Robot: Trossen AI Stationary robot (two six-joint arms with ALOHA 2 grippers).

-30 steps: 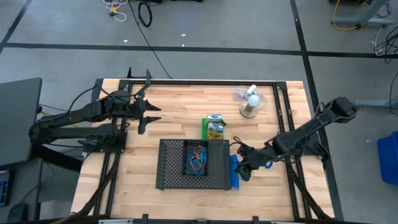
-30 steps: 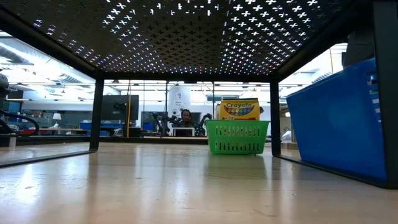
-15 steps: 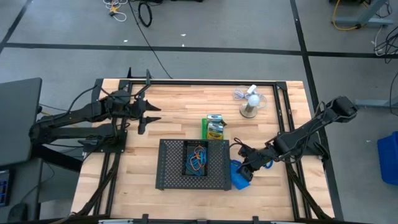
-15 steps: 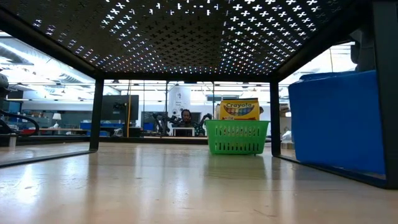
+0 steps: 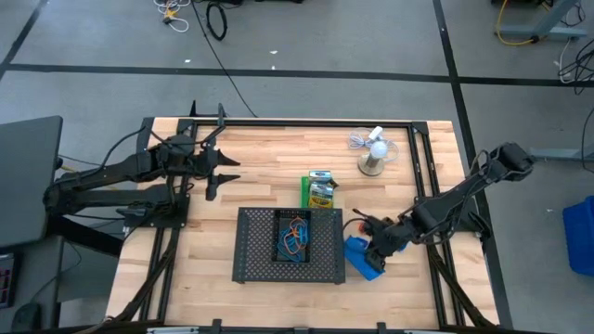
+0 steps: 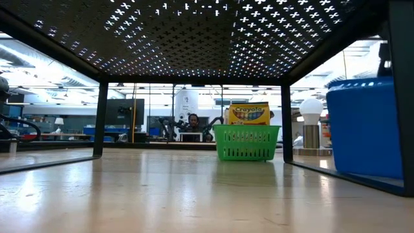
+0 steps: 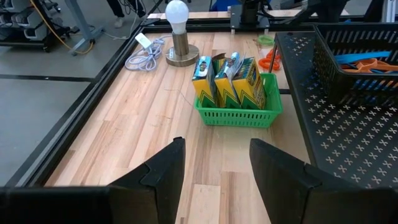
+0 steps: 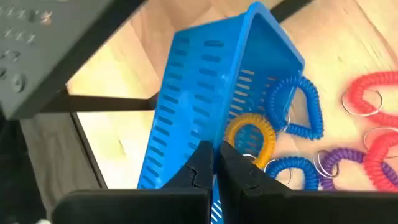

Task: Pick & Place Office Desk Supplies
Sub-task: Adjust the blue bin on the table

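Wooden table [image 5: 269,167] carries a black mesh tray [image 5: 255,250] at its 6 o'clock side, orange and blue band loops [image 5: 295,239] lying inside. Left arm waits at the table's 9 o'clock; left gripper [image 5: 212,176] fingers [image 7: 163,171] apart, holding nothing. Green bin [image 5: 318,190] with the yellow crayon box [image 6: 249,114] sits at 12 o'clock of the tray. White bulb lamp [image 5: 375,153] at 2 o'clock. Blue bin [image 5: 364,255] sits tipped, just off the tray's 3 o'clock edge. Right gripper [image 5: 379,243] is clamped on the blue bin's wall [image 8: 186,124]. Coil loops, blue [image 8: 298,109], yellow [image 8: 249,140], red [image 8: 370,99], purple [image 8: 342,162], lie at the bin's mouth.
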